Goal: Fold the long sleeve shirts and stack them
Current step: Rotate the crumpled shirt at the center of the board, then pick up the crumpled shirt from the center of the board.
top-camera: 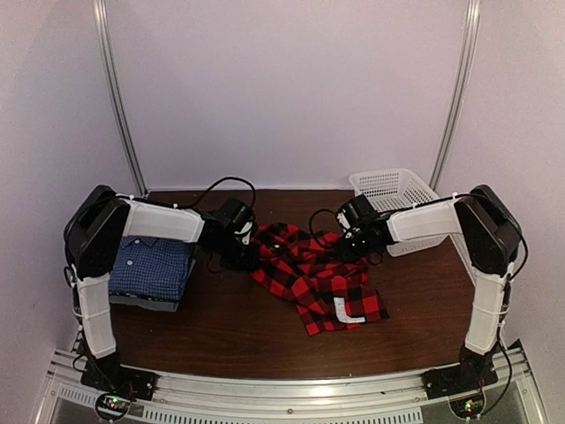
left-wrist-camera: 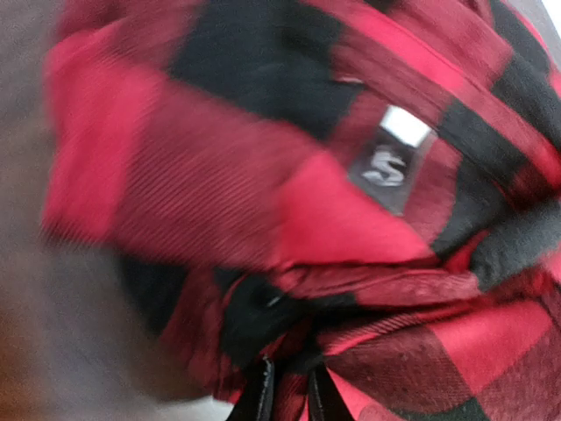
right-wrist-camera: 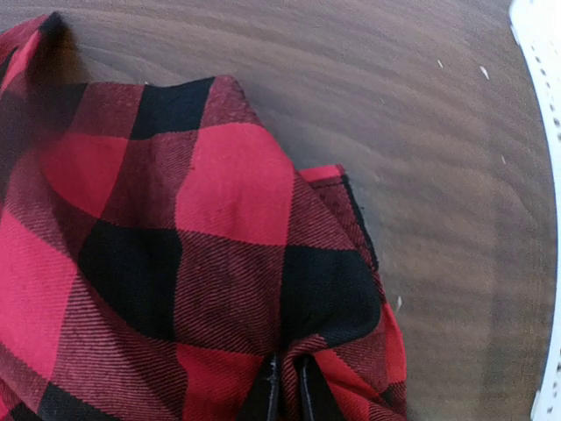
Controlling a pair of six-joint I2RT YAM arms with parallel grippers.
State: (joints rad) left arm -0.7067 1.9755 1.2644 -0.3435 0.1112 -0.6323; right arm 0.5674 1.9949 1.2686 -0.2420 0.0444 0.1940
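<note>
A red-and-black plaid shirt (top-camera: 316,276) lies crumpled in the middle of the brown table (top-camera: 229,327). My left gripper (top-camera: 244,254) is at its left edge, part open on the plaid cloth (left-wrist-camera: 289,386); a grey label (left-wrist-camera: 388,167) shows in that view. My right gripper (top-camera: 350,240) is at the shirt's upper right, shut on a fold of the plaid cloth (right-wrist-camera: 287,386) near its hem. A folded blue checked shirt (top-camera: 152,265) lies on a grey folded shirt (top-camera: 146,302) at the table's left.
A white mesh basket (top-camera: 395,196) stands at the back right, its rim (right-wrist-camera: 539,53) at the edge of the right wrist view. Bare wood (right-wrist-camera: 438,175) lies between the shirt and the basket. Metal rails (top-camera: 291,389) run along the near edge.
</note>
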